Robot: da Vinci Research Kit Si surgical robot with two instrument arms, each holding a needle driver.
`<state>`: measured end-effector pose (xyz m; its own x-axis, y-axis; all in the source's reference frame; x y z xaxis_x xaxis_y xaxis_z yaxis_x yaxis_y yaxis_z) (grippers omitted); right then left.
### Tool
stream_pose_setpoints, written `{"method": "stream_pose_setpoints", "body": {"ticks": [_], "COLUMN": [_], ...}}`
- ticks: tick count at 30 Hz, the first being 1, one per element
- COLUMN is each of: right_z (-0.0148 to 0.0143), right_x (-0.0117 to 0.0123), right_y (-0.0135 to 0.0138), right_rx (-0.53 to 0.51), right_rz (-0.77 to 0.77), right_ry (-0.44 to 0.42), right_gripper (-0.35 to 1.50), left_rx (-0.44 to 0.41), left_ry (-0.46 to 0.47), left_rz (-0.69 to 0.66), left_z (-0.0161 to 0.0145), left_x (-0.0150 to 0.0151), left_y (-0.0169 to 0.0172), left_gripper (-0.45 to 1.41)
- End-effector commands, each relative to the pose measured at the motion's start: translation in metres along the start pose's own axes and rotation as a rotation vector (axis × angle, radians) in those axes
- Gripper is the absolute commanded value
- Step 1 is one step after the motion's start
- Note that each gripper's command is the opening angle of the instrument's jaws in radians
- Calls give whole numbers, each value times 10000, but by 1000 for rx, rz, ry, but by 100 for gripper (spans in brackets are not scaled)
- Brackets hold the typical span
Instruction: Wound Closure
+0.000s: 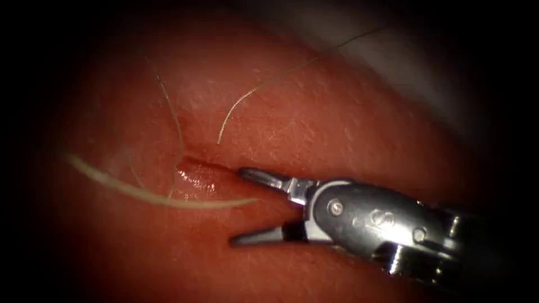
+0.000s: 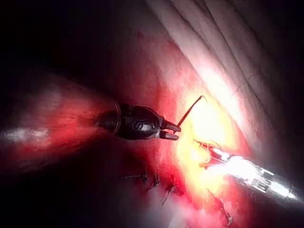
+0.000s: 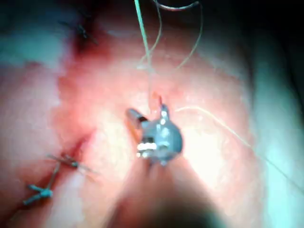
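The right tool (image 1: 238, 206) comes in from the right with its jaws wide open and nothing in them, just right of the cut's (image 1: 196, 175) wet red end. The pale curved thread (image 1: 168, 200) hangs over the tissue, not in it, and crosses below the cut from the left. Its end lies between the right tool's jaws. In the left wrist view the left tool (image 2: 175, 131) holds the needle (image 2: 192, 108) by its rear end. The right tool (image 2: 211, 159) is beside it. The right wrist view shows the right tool (image 3: 146, 111) open above the tissue.
Two thin threads lie on the tissue: one (image 1: 177, 129) runs down to the cut, another (image 1: 269, 81) arcs up to the right. Tied stitches (image 2: 152, 180) (image 3: 57, 164) sit along the closed part of the cut. The tissue's pale edge (image 1: 426, 73) is at upper right.
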<state>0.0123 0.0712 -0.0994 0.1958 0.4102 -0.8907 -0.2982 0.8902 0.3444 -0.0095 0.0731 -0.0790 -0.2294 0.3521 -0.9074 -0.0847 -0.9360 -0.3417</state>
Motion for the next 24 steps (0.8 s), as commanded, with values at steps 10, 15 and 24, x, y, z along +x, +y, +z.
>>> {"method": "stream_pose_setpoints", "body": {"ticks": [10, 15, 24], "right_z": [15, 2, -34], "right_x": [-5, -4, 26], "right_y": [13, 6, -67], "right_rx": [22, 49, 171], "right_rz": [11, 14, 13], "right_ry": [-13, -24, -45], "right_gripper": [-35, -35, -35], "left_rx": [-2, -2, -1], "left_ry": [0, 0, 0], "left_rz": [-1, -1, 3], "left_z": [8, 8, 9], "left_x": [-7, -8, -12], "left_y": [3, 3, 3], "left_gripper": [-35, -35, -35]}}
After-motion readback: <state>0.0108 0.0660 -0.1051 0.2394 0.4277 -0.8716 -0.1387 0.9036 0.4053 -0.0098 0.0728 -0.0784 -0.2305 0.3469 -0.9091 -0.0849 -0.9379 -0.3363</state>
